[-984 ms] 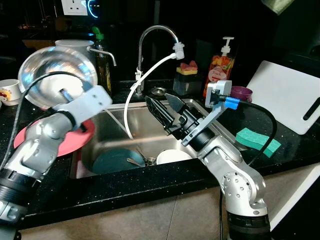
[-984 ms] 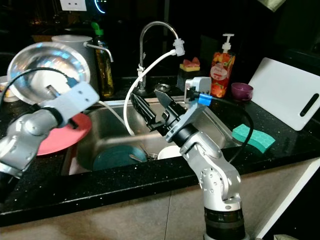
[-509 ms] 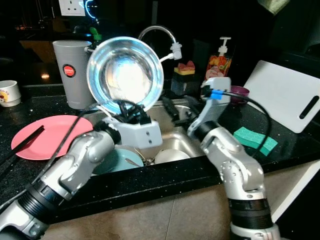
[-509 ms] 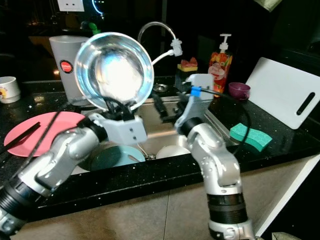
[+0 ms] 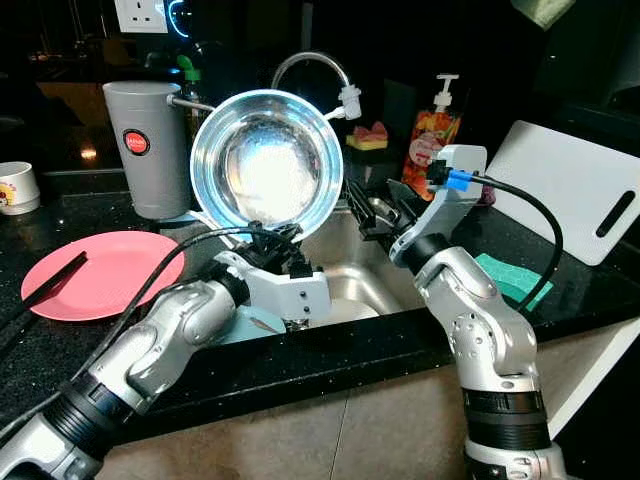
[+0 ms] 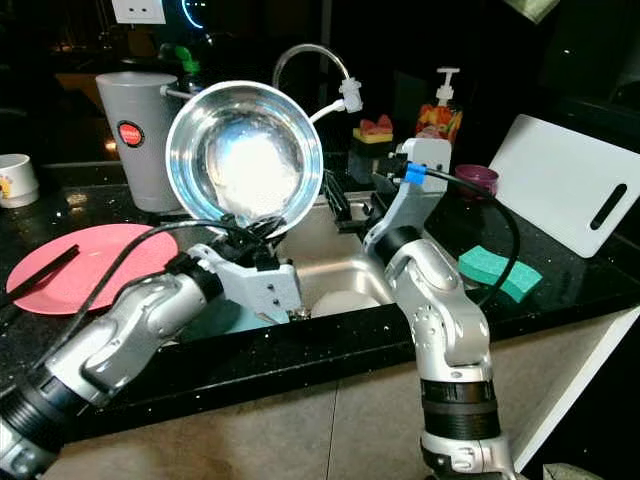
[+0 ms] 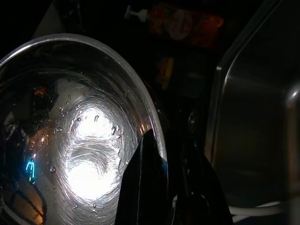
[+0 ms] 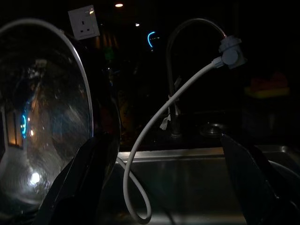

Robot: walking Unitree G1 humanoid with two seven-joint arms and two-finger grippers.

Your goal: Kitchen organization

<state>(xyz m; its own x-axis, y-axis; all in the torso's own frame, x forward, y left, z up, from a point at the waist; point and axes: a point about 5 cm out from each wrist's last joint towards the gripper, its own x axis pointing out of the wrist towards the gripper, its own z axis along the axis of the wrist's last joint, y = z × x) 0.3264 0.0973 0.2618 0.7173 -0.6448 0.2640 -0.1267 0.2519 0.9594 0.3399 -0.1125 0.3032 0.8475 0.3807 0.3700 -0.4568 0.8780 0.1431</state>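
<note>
I see my left gripper [image 5: 283, 252] raised over the front edge of the sink [image 5: 352, 268], and its two black fingers [image 7: 143, 187] are clamped on the lower rim of the steel bowl [image 5: 266, 163]. The bowl stands on its edge above the gripper, with its shiny wet inside turned toward the head camera. In the left wrist view one finger lies inside the bowl and the other one behind the rim.

My right gripper [image 5: 377, 207] is just beside the bowl, on its right side, above the sink and holding nothing. Its fingers [image 8: 77, 185] are spread wide apart in the right wrist view, with the bowl rim next to one of them.

Behind both grippers I see the curved faucet [image 5: 312, 66] with a white hose [image 8: 154, 140] that hangs into the sink. Under the left gripper, in the sink, there is a teal plate [image 5: 247, 323] and something white that I cannot identify.

To the left of the left gripper a pink plate [image 5: 100, 285] lies on the black table [image 5: 40, 340], and behind it a grey canister [image 5: 145, 148] and a white mug [image 5: 18, 187]. To the right of the right gripper there is a green sponge [image 5: 512, 277], a white cutting board [image 5: 565, 190], a soap dispenser bottle [image 5: 432, 135] and a small purple cup [image 6: 476, 178].
</note>
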